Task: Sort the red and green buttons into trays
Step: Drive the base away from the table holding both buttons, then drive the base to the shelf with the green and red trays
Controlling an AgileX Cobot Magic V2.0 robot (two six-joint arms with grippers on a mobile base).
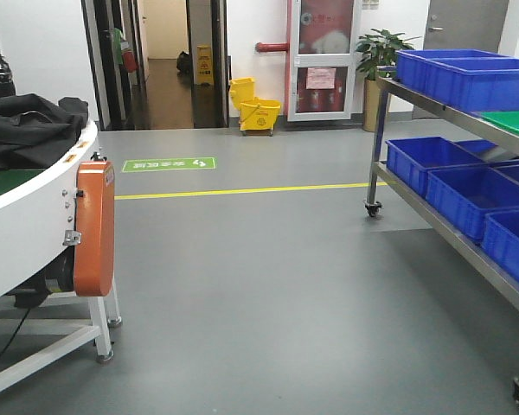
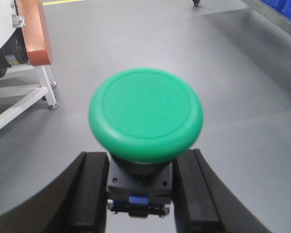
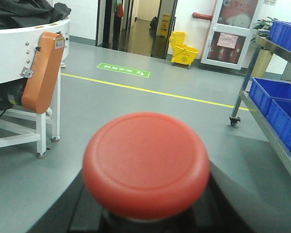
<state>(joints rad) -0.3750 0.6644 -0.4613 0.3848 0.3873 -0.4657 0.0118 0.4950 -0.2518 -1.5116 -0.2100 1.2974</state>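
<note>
Green button (image 2: 145, 114) in L claw (image 2: 141, 190); red button (image 3: 146, 165) in R claw (image 3: 145, 219)

Conveyor (image 1: 43, 199) left, cart (image 1: 378, 147) with crates (image 1: 467, 194) right

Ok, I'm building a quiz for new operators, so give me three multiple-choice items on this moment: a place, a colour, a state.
1. Where do the blue crates stand? A) on the floor B) on the metal cart's shelves C) on the white table
2. Which colour does the left gripper hold? A) red B) green C) yellow
3. How is the left gripper? A) open, empty B) shut on the cap's rim C) shut, gripping below the cap

1 B: the crates sit on both cart shelves.
2 B: the green button fills the left wrist view; the red button is in the right one.
3 C: both fingers press the green button's dark body under its cap.
</note>
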